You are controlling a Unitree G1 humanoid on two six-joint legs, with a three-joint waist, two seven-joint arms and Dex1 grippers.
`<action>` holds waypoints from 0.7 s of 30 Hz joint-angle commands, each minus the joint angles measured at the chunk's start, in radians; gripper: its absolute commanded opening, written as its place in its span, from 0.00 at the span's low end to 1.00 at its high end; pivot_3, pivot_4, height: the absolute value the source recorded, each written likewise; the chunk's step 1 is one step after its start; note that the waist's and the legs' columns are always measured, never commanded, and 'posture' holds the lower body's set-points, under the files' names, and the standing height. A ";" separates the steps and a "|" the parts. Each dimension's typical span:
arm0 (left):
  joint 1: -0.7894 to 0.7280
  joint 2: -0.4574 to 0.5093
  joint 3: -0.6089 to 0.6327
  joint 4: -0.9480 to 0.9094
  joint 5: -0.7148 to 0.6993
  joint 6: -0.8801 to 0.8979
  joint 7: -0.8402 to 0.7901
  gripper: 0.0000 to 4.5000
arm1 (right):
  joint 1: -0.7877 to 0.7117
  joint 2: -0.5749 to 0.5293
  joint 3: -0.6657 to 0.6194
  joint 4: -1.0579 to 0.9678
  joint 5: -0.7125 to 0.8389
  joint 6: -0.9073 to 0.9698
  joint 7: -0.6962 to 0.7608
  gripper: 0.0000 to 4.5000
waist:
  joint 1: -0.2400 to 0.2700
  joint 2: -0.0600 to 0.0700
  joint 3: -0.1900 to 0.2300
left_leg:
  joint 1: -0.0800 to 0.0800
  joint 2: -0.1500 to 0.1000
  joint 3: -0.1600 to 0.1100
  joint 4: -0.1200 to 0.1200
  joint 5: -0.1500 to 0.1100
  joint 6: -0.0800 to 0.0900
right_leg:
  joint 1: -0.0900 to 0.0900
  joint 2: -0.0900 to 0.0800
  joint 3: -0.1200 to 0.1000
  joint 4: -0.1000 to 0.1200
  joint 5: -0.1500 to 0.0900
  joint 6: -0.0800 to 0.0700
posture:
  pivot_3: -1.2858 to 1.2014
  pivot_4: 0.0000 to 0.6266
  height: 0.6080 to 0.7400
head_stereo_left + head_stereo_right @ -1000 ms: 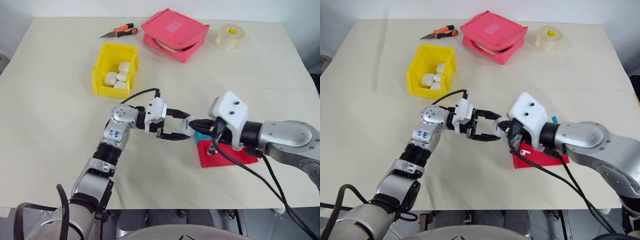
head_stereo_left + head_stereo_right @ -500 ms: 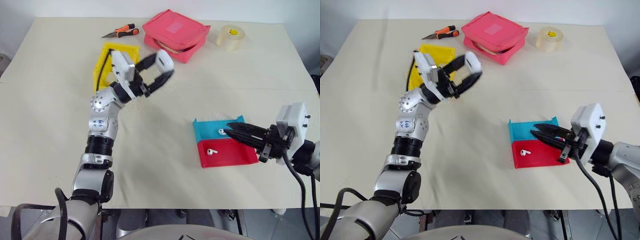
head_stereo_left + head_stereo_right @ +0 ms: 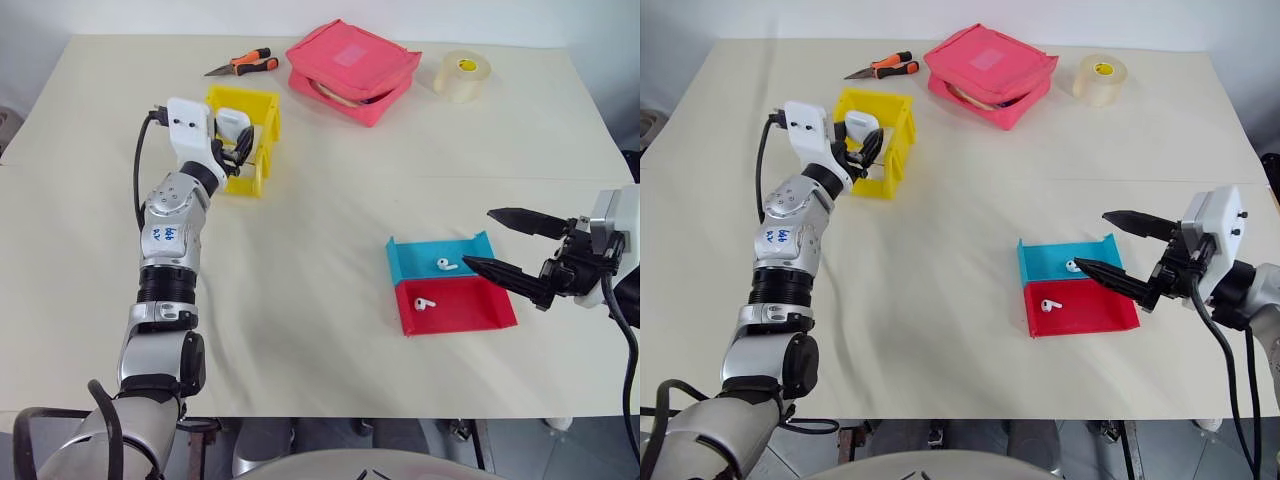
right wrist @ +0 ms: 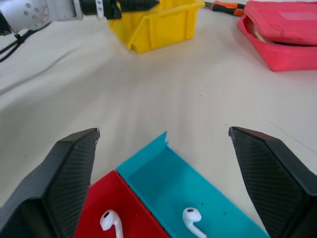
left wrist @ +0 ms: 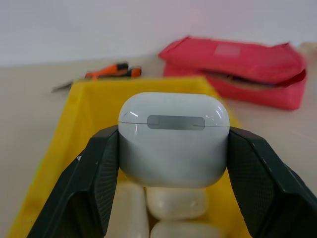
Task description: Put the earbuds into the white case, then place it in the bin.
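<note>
Currently, the white case point(image 5: 173, 139) is clamped between the two black fingers of the left gripper point(image 3: 232, 143), its lid closed, and is held over the near end of the yellow bin point(image 3: 259, 141) at the far left of the table point(image 3: 330, 190). Through the left wrist camera, other white cases point(image 5: 176, 203) can be seen lying in the bin beneath the held one. Neither earbud has been put into a case: one earbud point(image 3: 446, 264) lies in the teal tray point(image 3: 410, 262) and the other earbud point(image 3: 424, 302) lies in the red tray point(image 3: 470, 310), the two trays being set touching each other at the near right, the teal one on the far side. The right gripper point(image 3: 505, 242) is held just to the right of these trays with its jaws spread wide and nothing between them; its nearer finger reaches over the right edge of the trays, while the farther one is raised clear of the table. Beyond the bin, at the far edge, a pair of orange-handled pliers point(image 3: 240, 64) is laid. To the right of the pliers a pink zip pouch point(image 3: 350, 68) is placed, and farther right again a roll of clear tape point(image 3: 461, 73) is laid flat. The pouch, pliers and tape are well apart from both grippers.
</note>
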 commanded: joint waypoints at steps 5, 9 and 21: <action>-0.022 0.021 -0.023 -0.060 0.010 0.025 -0.011 1.00 | -0.048 -0.024 -0.040 0.063 0.003 -0.022 0.050 1.00 | 0.000 0.000 0.000 | 0.000 0.000 0.000 0.000 0.000 0.000 | 0.000 0.000 0.000 0.000 0.000 0.000 | 0.52 0.24 1.00; -0.020 0.059 -0.059 -0.145 0.021 0.038 -0.074 1.00 | -0.077 -0.027 -0.041 0.095 -0.005 -0.031 0.057 1.00 | -0.004 -0.001 0.000 | 0.000 0.000 0.000 0.000 0.000 0.000 | 0.000 0.000 0.000 0.000 0.000 0.000 | 0.52 0.24 1.00; -0.118 0.236 0.006 -0.266 -0.257 -0.030 -0.600 1.00 | -0.156 -0.037 -0.014 0.260 -0.073 -0.103 0.140 1.00 | -0.008 -0.001 0.001 | -0.001 0.000 0.002 -0.001 0.000 0.000 | -0.002 0.000 0.000 0.000 0.000 0.000 | 0.52 0.24 1.00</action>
